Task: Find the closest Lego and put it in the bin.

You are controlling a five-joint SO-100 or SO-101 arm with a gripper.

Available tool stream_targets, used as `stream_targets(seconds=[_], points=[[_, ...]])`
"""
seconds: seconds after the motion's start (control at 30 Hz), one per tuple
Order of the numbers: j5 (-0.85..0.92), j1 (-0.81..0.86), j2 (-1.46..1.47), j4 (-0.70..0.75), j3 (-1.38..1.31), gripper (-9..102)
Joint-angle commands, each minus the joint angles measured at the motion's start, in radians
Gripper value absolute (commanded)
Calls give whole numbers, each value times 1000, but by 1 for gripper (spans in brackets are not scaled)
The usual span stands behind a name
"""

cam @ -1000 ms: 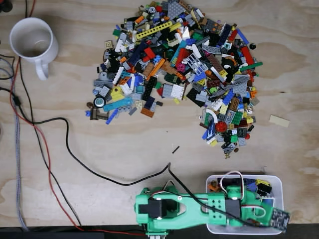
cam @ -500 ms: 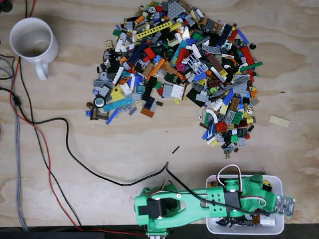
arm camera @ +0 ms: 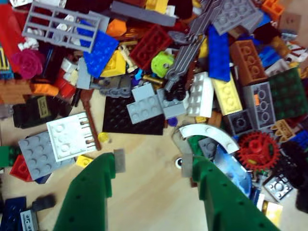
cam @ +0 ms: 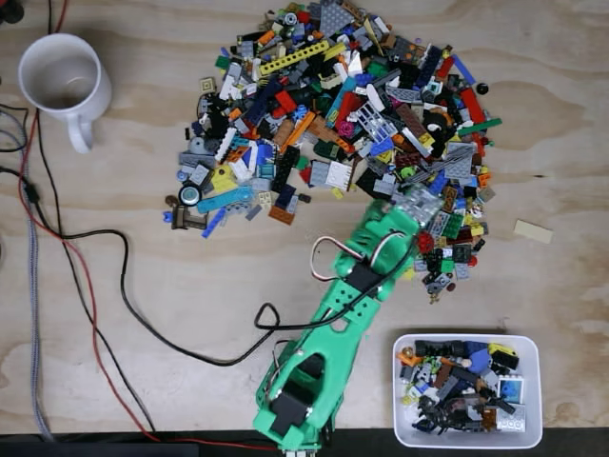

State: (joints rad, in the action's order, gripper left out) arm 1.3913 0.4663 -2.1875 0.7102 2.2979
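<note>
one green two-finger gripper (arm camera: 153,166) hangs with jaws spread and empty over bare wood at the lego pile's (cam: 333,124) six o'clock edge. one shallow white plastic bin (cam: 533,357), holding bricks, sits at the fixed view's five o'clock. one white mug (cam: 59,81) at ten o'clock. the fingertips are hidden under the arm there.

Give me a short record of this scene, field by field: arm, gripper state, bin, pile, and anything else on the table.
arm: green printed arm reaching from the bottom edge up to the near edge of the pile, fixed view
gripper: gripper open, green fingers apart over bare wood, nothing between them
bin: shallow white plastic rectangular tray, lower right, already holding many pieces
pile: big heap of mixed coloured Lego pieces
nearby piece: red gear wheel right of the fingers
other: white handled mug upper left; black and red cables
</note>
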Motion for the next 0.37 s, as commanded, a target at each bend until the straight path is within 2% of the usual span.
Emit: stream_targets(seconds=[0.0, 0.2, 0.33], points=[[-15, -137, -69, -86, 29, 18], [-71, -249, -60, -101, 40, 19], [-78, -267, -57, -101, 38, 19]])
